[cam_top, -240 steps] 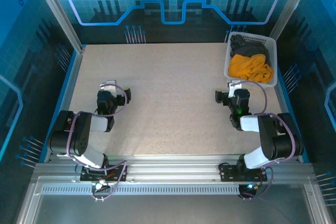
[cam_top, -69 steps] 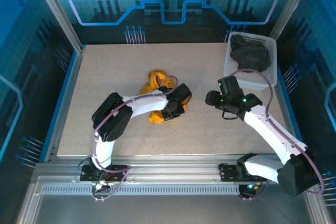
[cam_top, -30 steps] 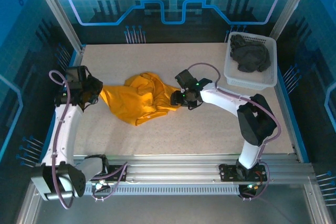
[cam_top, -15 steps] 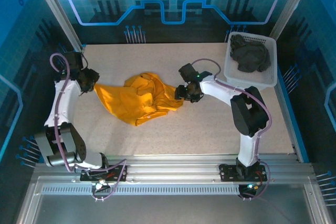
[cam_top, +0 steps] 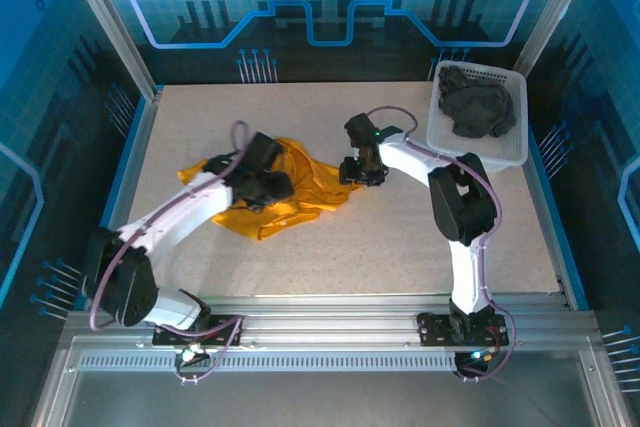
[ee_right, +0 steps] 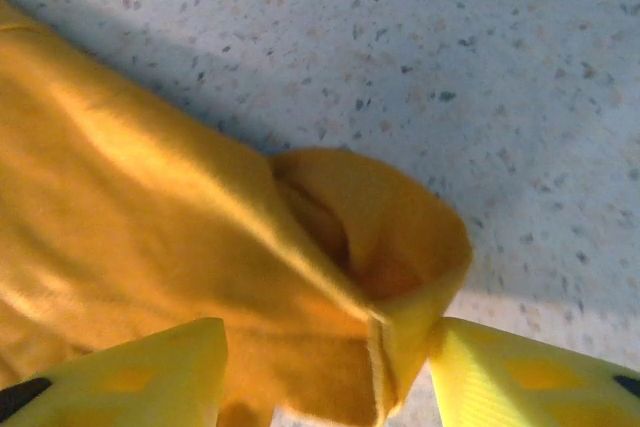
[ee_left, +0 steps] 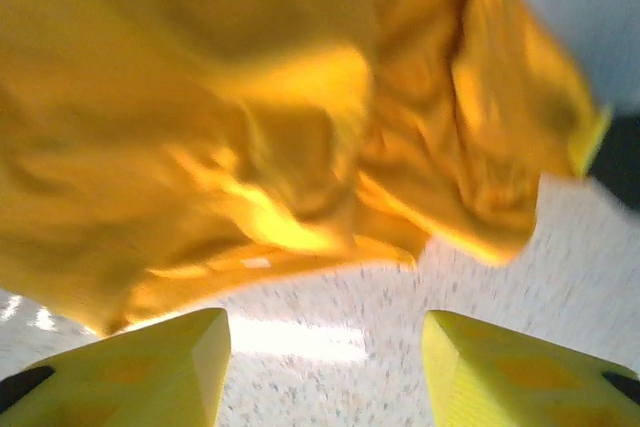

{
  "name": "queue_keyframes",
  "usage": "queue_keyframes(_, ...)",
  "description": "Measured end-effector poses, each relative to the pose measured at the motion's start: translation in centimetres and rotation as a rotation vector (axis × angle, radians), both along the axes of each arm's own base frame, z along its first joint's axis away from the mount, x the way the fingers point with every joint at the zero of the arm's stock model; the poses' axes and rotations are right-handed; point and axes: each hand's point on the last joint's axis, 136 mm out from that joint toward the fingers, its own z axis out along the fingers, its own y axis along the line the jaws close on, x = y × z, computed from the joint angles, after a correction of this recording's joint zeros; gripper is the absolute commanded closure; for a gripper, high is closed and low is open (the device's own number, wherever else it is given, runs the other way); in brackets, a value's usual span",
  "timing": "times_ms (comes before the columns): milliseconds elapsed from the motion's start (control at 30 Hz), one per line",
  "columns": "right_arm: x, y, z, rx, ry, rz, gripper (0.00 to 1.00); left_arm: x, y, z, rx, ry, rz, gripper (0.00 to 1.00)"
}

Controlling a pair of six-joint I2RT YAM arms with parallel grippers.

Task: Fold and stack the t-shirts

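The mustard-orange t-shirt (cam_top: 305,202) lies crumpled and partly spread at the table's left centre. My left gripper (cam_top: 266,187) hovers over its middle; in the left wrist view the left gripper (ee_left: 325,332) is open above bare table, with the shirt (ee_left: 250,97) just ahead of its fingers. My right gripper (cam_top: 352,173) is at the shirt's right edge. In the right wrist view the right gripper (ee_right: 328,347) stands open with a folded hem of the orange cloth (ee_right: 150,217) between its fingers. The charcoal grey t-shirt (cam_top: 478,107) sits bunched in the basket.
The white lattice basket (cam_top: 433,119) stands at the back right corner. The speckled table (cam_top: 400,237) has free room in front of and to the right of the orange shirt. Metal frame rails run along the table's edges.
My left arm let go of the shirt's left end and swung from the far left edge to over the shirt's middle. The right gripper stayed at the shirt's right edge.
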Motion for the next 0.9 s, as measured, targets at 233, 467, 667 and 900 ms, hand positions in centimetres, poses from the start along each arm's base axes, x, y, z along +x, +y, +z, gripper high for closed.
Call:
queue_keyframes(233, 1.3, -1.3, -0.9, -0.003, 0.039, -0.060, 1.00, -3.5, -7.0, -5.4, 0.154, 0.089, -0.261, 0.33)
queue_keyframes(467, 2.6, -7.2, 3.7, 0.004, -0.028, -0.205, 1.00, -1.4, -7.7, -7.7, 0.302, 0.074, -0.287, 0.32)
queue_keyframes(667, 3.2, -9.8, 8.1, 0.030, -0.094, -0.263, 1.00, 0.8, -9.7, -8.2, 0.346, 0.006, -0.395, 0.32)
queue_keyframes(900, 2.4, -10.5, 7.8, 0.035, -0.051, -0.275, 1.00, -1.4, -14.6, -7.9, 0.331, -0.088, -0.601, 0.23)
